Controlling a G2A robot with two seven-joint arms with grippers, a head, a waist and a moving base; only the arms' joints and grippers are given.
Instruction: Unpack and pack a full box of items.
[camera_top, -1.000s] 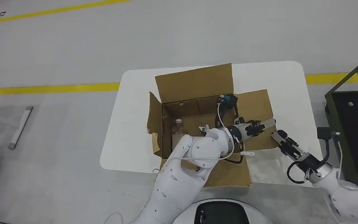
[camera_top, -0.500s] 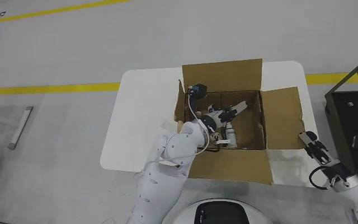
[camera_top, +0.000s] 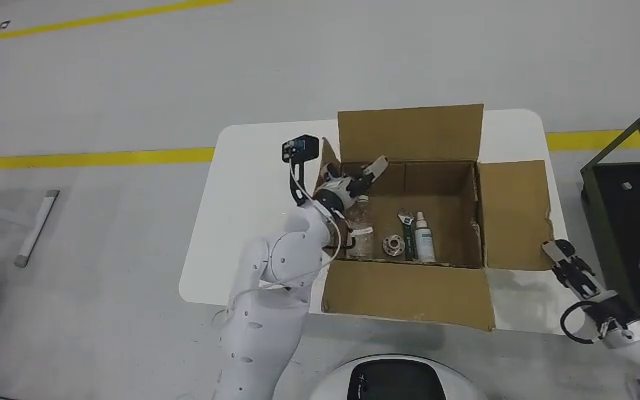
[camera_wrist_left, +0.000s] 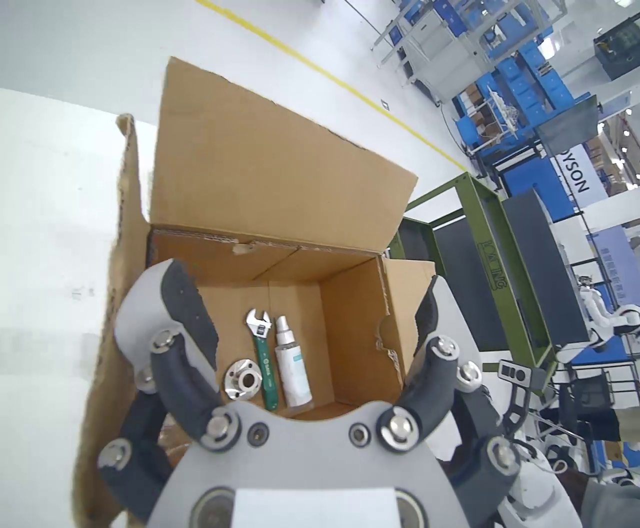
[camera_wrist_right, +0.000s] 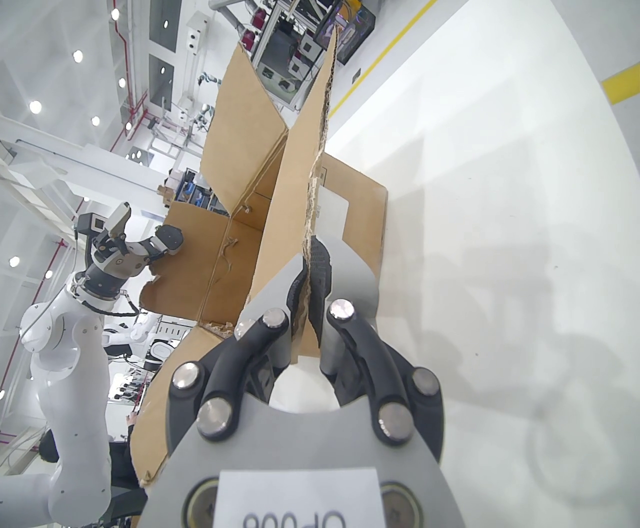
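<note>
An open cardboard box (camera_top: 410, 135) stands on the white table (camera_top: 250, 200). On its floor lie a green wrench (camera_top: 403, 222), a white spray bottle (camera_top: 423, 238) and a round metal flange (camera_top: 392, 245); the left wrist view shows the wrench (camera_wrist_left: 262, 357), the bottle (camera_wrist_left: 291, 367) and the flange (camera_wrist_left: 241, 381) too. My left gripper (camera_top: 352, 178) hangs open and empty over the box's left wall, its fingers (camera_wrist_left: 185, 305) spread wide. My right gripper (camera_wrist_right: 311, 272) is shut on the torn edge of the right flap (camera_top: 515, 210), near the table's front right corner.
A green metal cart (camera_top: 615, 210) stands just past the table's right edge. The box's front flap (camera_top: 405, 290) hangs toward me and its left flap stands upright. Bare table lies left of the box.
The box has slid to the right across the table, with my right gripper moving right on its flap. My left gripper has swung from the box's right side to its left wall.
</note>
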